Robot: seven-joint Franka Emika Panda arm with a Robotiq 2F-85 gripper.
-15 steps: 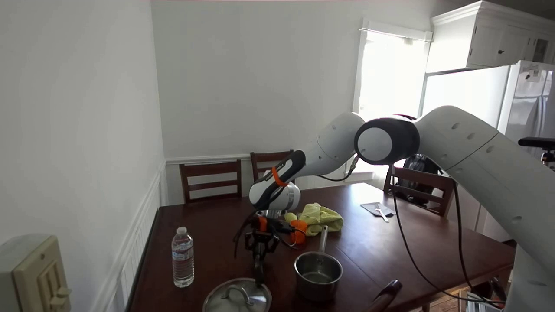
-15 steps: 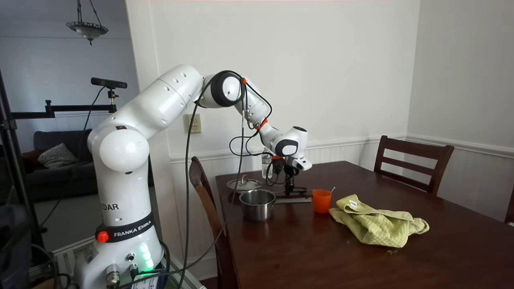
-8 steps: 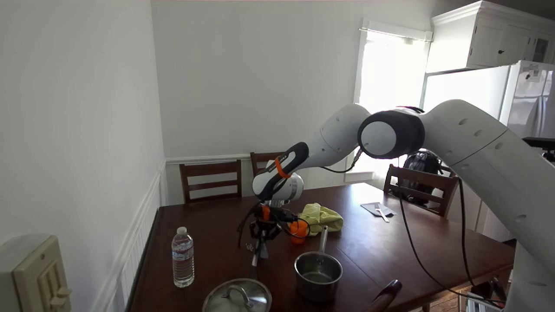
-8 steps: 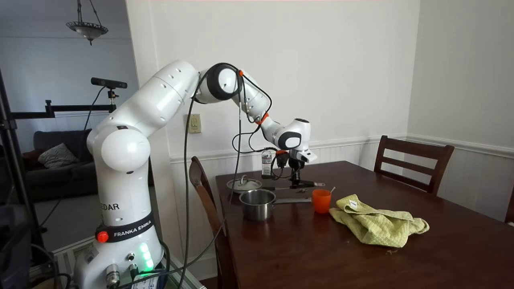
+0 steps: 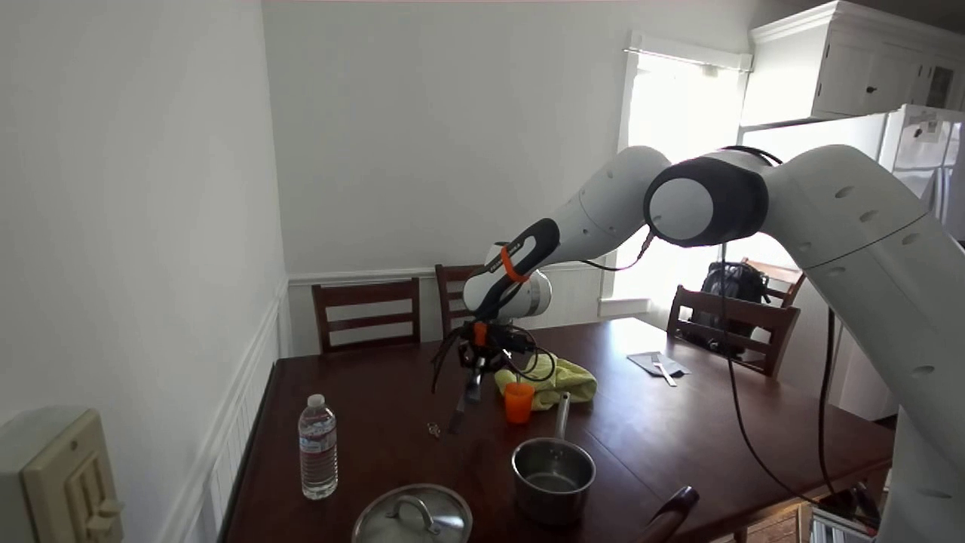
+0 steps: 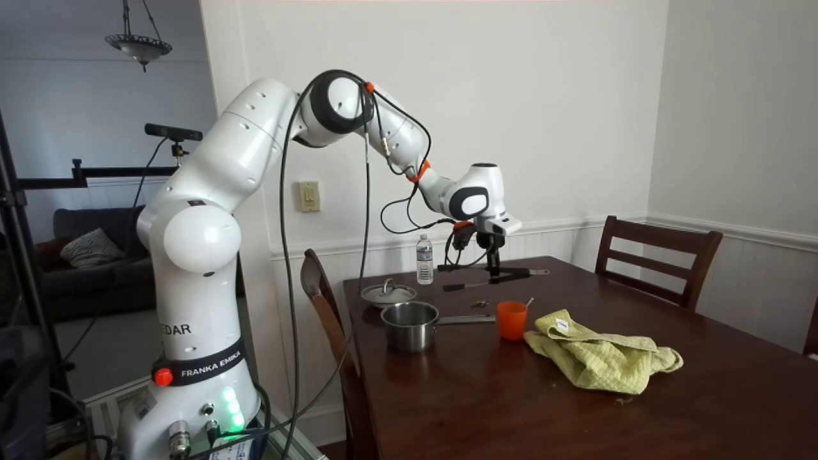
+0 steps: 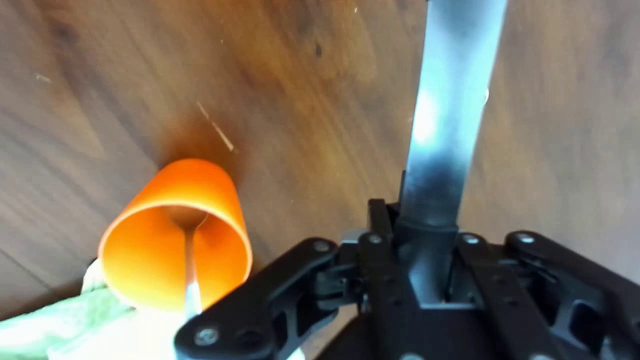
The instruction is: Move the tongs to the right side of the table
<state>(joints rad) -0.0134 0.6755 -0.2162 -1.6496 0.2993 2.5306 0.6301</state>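
The tongs (image 6: 521,273) are dark, with two long thin arms in a narrow V. My gripper (image 6: 493,276) is shut on them near the joined end and holds them above the dark brown table (image 6: 486,409). In an exterior view the arms point left, towards the wall side. They also show in an exterior view (image 5: 458,415), hanging below the gripper (image 5: 478,366) and left of the orange cup. In the wrist view a shiny metal arm of the tongs (image 7: 447,110) runs up from between the fingers (image 7: 422,230); the rest is out of view.
An orange cup (image 5: 519,403) with a spoon stands close to the gripper, by a green cloth (image 6: 601,358). The steel pot (image 6: 410,327), its lid (image 5: 415,516) and a water bottle (image 5: 318,449) stand nearby. A small metal item (image 5: 433,430) lies on the table.
My gripper has risen with the tongs, lifting them off the lid area. It has moved up and to the right in both exterior views. The other things have not moved.
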